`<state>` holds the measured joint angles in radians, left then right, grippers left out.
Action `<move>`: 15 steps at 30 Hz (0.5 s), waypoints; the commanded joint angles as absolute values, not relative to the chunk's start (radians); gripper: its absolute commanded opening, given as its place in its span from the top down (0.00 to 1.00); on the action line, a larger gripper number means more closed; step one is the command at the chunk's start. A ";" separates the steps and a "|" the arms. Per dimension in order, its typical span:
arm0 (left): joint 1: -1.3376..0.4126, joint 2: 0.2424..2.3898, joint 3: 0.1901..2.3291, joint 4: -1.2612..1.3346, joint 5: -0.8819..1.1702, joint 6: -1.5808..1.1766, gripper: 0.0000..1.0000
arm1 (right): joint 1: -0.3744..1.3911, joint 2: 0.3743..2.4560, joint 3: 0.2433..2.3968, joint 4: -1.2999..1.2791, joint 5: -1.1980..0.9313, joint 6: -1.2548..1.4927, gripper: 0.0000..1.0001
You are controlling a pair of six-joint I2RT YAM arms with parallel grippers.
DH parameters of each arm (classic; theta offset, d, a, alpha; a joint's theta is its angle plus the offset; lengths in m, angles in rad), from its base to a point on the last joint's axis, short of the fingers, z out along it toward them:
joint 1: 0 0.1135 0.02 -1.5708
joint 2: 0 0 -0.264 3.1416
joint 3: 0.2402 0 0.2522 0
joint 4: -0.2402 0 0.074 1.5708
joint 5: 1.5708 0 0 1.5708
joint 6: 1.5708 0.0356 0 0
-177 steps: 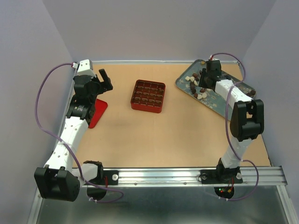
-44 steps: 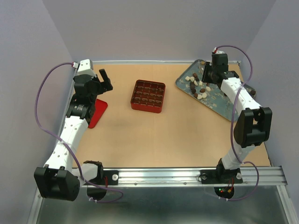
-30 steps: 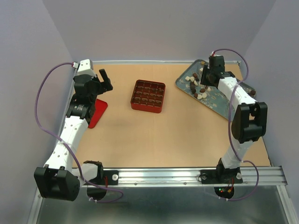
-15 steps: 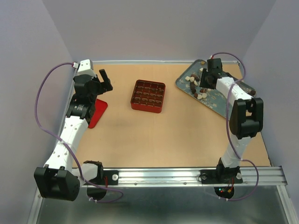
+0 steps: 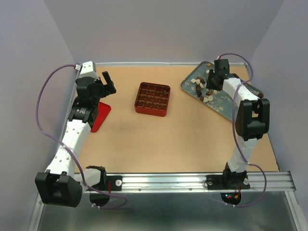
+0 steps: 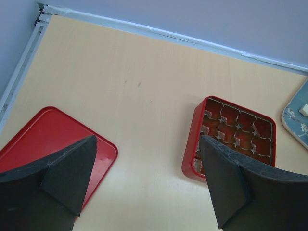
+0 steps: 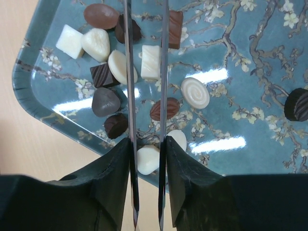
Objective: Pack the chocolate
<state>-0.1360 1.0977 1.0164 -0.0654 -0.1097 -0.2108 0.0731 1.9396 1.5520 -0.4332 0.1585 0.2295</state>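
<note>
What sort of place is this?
Probably a robot test bench, not a kitchen: two white-and-black arms bolted to a silver metal rail, plain lilac walls boxing a wooden table, small chocolates on a blue floral tray.

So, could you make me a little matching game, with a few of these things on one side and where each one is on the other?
Things:
1. gridded red box
2. flat red lid
3. chocolate
4. metal tongs

Places:
A. gripped in the right pincer
B. middle of the table
C. loose on the blue flowered tray
D. at the table's left edge

Pairs: 1-B, 2-D, 3-C, 4-A
</note>
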 commanded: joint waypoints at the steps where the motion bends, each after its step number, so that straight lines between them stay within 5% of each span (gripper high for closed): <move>1: -0.140 1.091 1.066 -0.037 -0.115 -0.199 0.01 | 0.061 1.948 1.641 -0.377 0.132 0.239 0.62; 15: -0.140 1.089 1.066 -0.038 -0.110 -0.201 0.01 | 0.055 1.864 1.629 -0.377 0.092 0.218 0.76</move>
<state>-0.1360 1.0977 1.0164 -0.0654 -0.1093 -0.2108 0.0639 1.9388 1.5856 -0.4267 0.1184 0.2321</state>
